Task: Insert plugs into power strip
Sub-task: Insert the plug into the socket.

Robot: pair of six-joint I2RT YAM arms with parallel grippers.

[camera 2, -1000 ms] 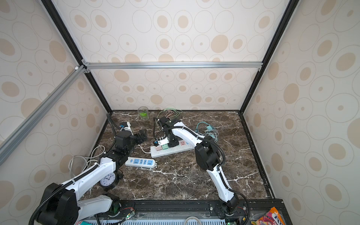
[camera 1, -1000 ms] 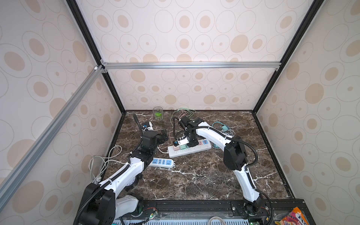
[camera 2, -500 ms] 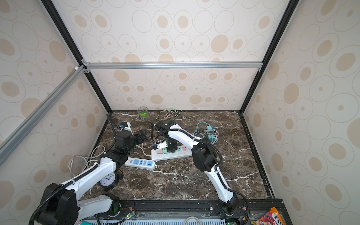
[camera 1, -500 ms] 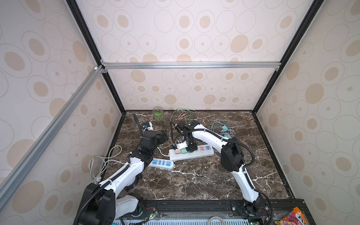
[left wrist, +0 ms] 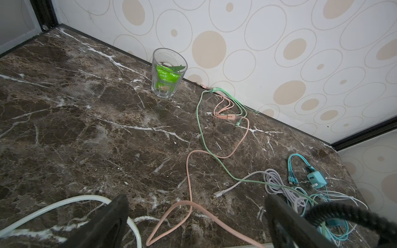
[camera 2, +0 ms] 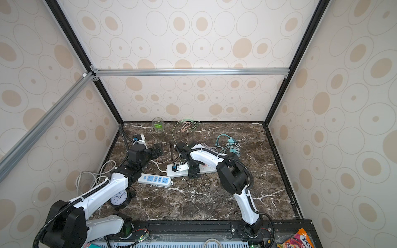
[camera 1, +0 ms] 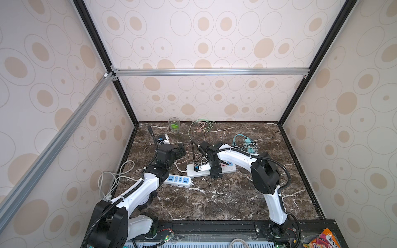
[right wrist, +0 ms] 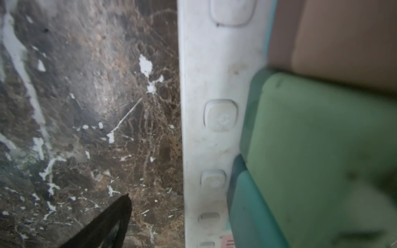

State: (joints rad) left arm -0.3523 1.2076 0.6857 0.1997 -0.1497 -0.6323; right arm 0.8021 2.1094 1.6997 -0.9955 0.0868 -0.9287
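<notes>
Right gripper (camera 1: pixel 215 171) hangs low over the middle of the white power strip (camera 1: pixel 229 170), which lies on the marble table (camera 1: pixel 214 199) between the two arms. From its wrist camera I see only one black finger (right wrist: pixel 107 223), standing out over bare marble and well clear of the strip's edge. The other finger is hidden, yet that wide stance reads to me as jaws spread, gripping nothing. Close under that camera a mint green plug (right wrist: pixel 322 161) sits on the strip's face beside the row of white switch buttons, with a pink plug (right wrist: pixel 343 43) just next to it. Both look seated, though the picture is blurred and I cannot see their prongs.

Left gripper (camera 1: pixel 181 150) hovers above the table beyond the strip's left end, apart from it. Its wrist view shows both fingers spread wide, with only marble and a loop of pink cable (left wrist: pixel 189 171) between them.

A teal plug (left wrist: pixel 316 179) lies loose on the marble toward the back right — in a tangle of teal, white and lilac cables, well apart from the strip. A pale green cable (left wrist: pixel 200 128) runs toward the rear wall, ending near a glass (left wrist: pixel 168 73) that holds a green packet. A second strip (camera 1: pixel 179 180) with blue sockets lies by the left arm.
</notes>
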